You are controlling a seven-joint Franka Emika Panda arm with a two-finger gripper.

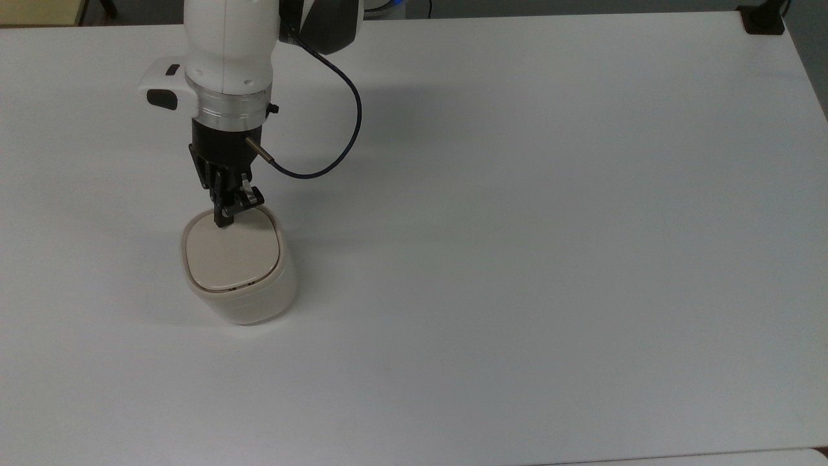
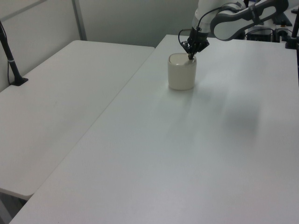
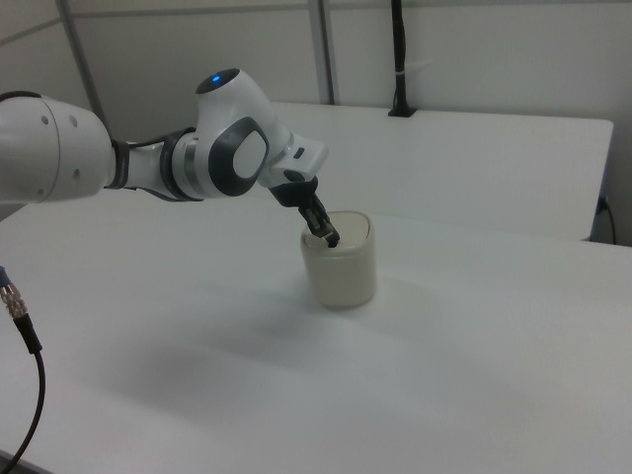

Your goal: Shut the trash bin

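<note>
The claw (image 1: pixel 223 220), fingers pinched together, presses its tip on the trash bin (image 1: pixel 239 268), whose lid lies flat

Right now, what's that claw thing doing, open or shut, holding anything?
Gripper: shut, holding nothing, its tip pressing on the trash bin lid.

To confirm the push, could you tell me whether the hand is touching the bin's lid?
Touching: in the top view, the hand tips rest on the lid at its far edge.
</note>
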